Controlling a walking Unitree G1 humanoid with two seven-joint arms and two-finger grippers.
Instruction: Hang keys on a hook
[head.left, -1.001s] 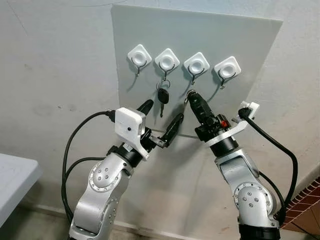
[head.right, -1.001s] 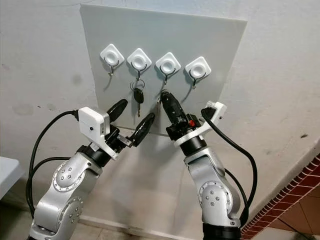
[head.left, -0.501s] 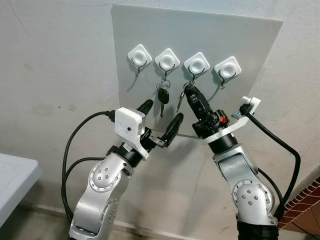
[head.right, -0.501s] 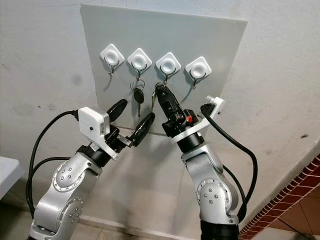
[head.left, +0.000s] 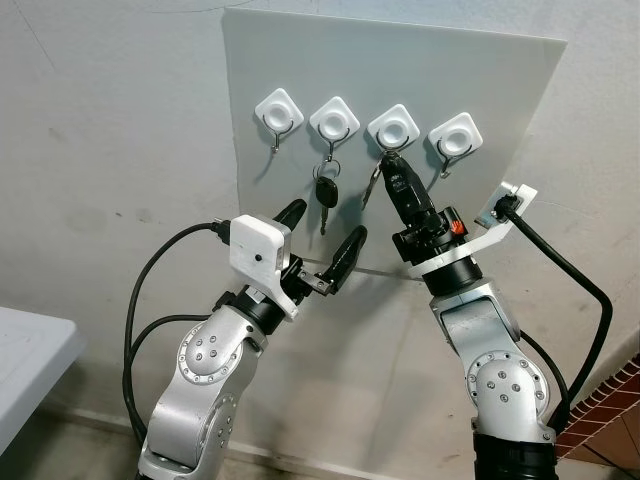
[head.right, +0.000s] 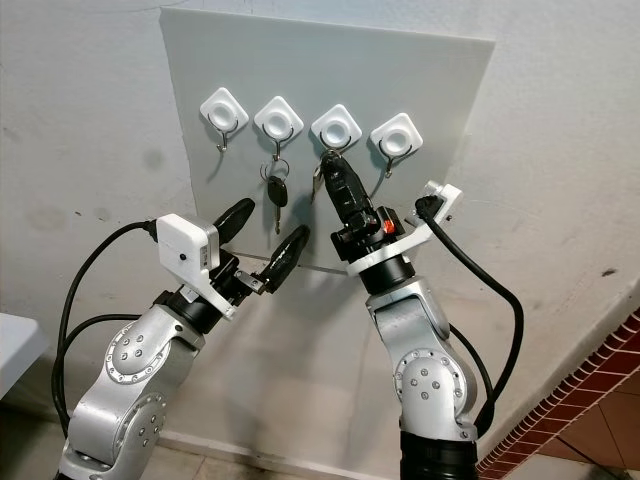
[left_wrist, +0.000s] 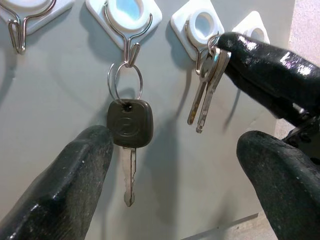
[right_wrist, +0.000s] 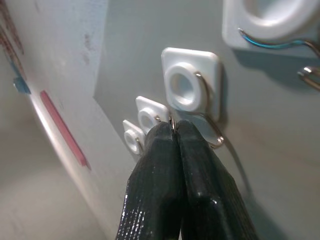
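Two keys (left_wrist: 206, 90) — right gripper (head.left: 392, 163) — third hook (head.left: 386, 152)

A grey wall (head.left: 110, 130) spans the frame; a pale table corner (head.left: 25, 365) sits at lower left, red brick tiling (head.left: 600, 425) at lower right

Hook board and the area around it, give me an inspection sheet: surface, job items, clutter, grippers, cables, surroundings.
Surface: grey board on the wall with four white hooks.
Job's things: silver keys at the third hook; black-headed key hanging from the second hook.
Clutter: nothing seen.
Grippers: right gripper shut on the silver keys' ring; left gripper open below the black-headed key.
Cables: black cables looping off both wrists.
Surroundings: table corner, brick edge.
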